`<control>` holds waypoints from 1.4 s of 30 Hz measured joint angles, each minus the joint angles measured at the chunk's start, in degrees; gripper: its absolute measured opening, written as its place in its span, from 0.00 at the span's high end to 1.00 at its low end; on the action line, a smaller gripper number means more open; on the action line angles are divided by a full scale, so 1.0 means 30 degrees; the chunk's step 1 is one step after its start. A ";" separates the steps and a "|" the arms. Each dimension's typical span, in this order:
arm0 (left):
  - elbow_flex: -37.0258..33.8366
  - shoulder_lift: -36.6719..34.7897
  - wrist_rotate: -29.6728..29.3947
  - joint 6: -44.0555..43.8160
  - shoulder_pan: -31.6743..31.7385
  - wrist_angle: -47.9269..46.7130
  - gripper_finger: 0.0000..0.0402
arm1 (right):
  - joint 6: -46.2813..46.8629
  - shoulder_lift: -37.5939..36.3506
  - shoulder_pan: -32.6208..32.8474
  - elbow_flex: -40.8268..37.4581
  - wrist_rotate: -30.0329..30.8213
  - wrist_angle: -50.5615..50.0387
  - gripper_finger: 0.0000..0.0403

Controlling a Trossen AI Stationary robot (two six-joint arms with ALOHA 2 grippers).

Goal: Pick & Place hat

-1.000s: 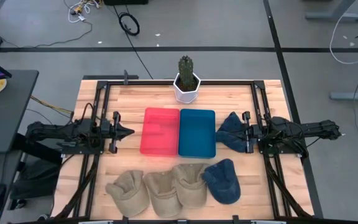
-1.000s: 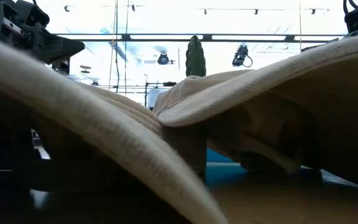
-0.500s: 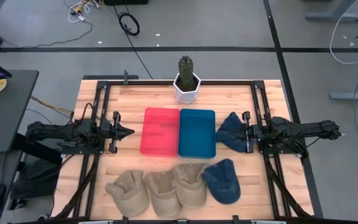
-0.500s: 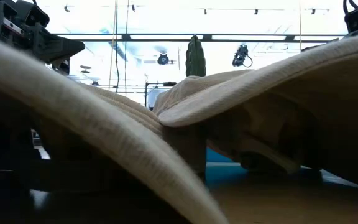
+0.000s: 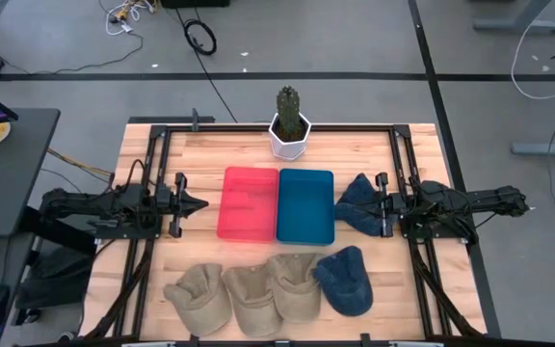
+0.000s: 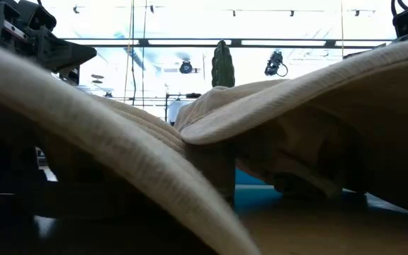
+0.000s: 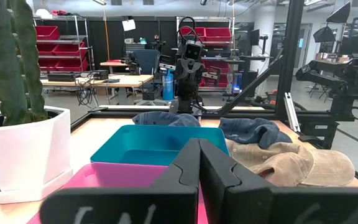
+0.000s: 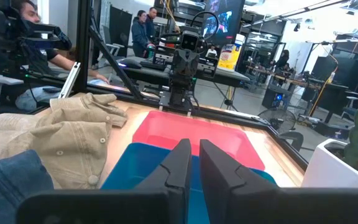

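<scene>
Five hats lie on the bench [image 5: 200, 145]. We count three tan hats [image 5: 249, 289] in a row along the near edge, touching or overlapping one another, with a blue hat [image 5: 345, 280] just beside them on the right. Another blue hat [image 5: 359, 202] sits right of the blue tray [image 5: 306, 205], beneath the right end effector [image 5: 382, 203]; part of it is hidden under that arm.

From above, the red tray [image 5: 249, 202] and blue tray sit side by side mid-bench, and a potted cactus [image 5: 290, 123] stands behind them.

We see the left end effector [image 7: 199, 163] with its fingers pressed together, holding nothing, at the bench's left side, pointing toward the red tray. The right end effector has its fingers nearly together with a thin gap, gripping nothing, at the bench's right side.

In the low view the tan hats fill most of the lower part of the picture, so we can make out little of the bench behind them; only the cactus top and a sliver of blue tray show.

People sit in the room beyond, in the right wrist view.
</scene>
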 joint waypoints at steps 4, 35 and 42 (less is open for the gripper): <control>-0.0004 -0.0005 0.0001 0.0000 0.0000 0.0002 0.99 | -0.0334 0.0000 -0.0003 0.0004 0.0000 -0.0004 0.91; 0.0002 -0.0002 0.0003 0.0000 0.0004 0.0002 0.99 | 0.2488 -0.0007 0.0008 0.0007 -0.1209 1.9419 0.91; 0.0002 0.0001 0.0007 0.0000 0.0007 -0.0005 0.99 | -0.0027 -0.0005 0.0008 0.0265 -0.1619 2.5315 0.91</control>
